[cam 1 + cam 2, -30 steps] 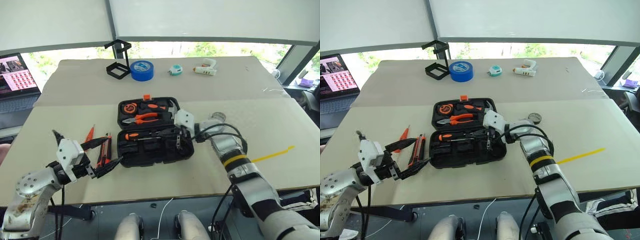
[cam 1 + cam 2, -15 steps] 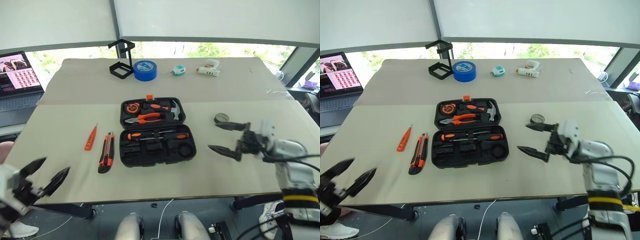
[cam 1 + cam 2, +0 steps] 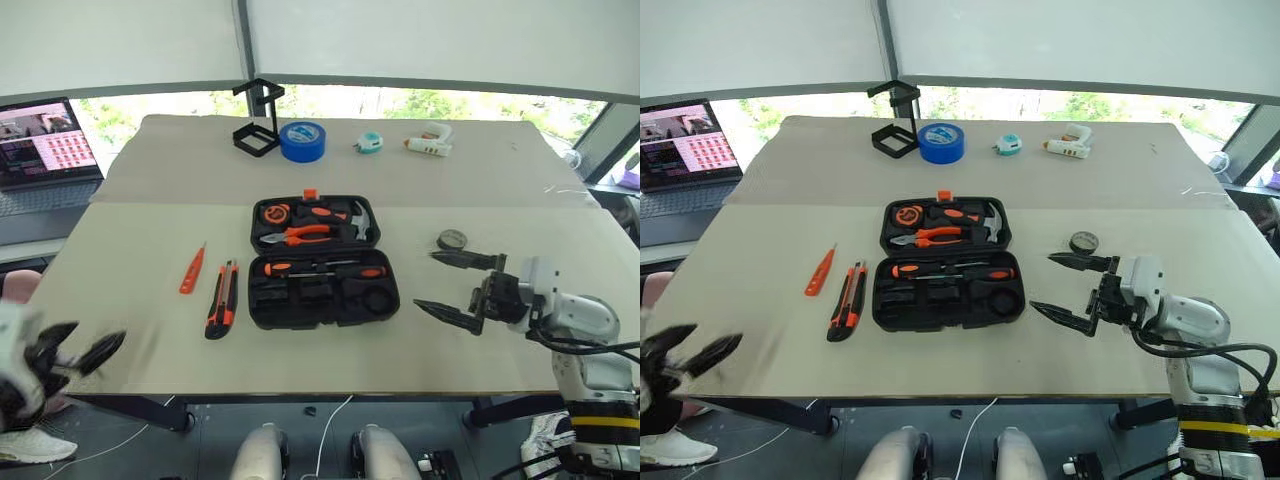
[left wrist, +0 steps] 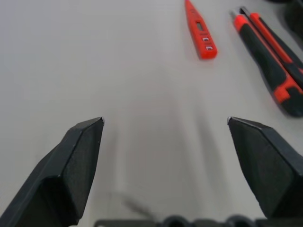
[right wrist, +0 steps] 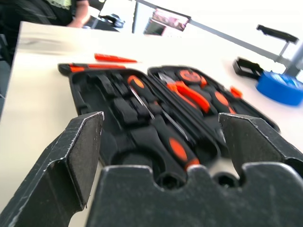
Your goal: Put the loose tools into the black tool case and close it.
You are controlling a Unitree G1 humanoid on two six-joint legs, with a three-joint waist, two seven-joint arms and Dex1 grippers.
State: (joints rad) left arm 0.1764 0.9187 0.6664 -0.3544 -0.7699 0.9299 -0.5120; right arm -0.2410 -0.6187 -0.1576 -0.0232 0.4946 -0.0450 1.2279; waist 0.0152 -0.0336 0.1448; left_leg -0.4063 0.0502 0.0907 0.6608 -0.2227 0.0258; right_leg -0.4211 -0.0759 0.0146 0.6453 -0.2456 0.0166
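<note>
A: Right tool (image 3: pixel 1072 285)?
B: Wide open and empty, over the tabletop (image 3: pixel 940 380) at 3 o'clock from the case (image 3: pixel 946 265), well apart from it and pointing toward it.

A: And the left tool (image 3: pixel 688 350)?
B: Fingers (image 4: pixel 71 161) spread wide, nothing between them. It hangs at the tabletop's near edge, at about 8 o'clock from the case.

A: The case?
B: Open flat at mid-tabletop, orange latch on its far edge. Two screwdrivers (image 3: pixel 940 270) lie in the near half.

A: What is loose?
B: The knife (image 3: pixel 845 301) lies just beside the case at 9 o'clock, the tester (image 3: pixel 819 271) a little further out on that side. The grey tape (image 3: pixel 1083 241) sits at 3 o'clock from the case, near the right tool's far finger.
</note>
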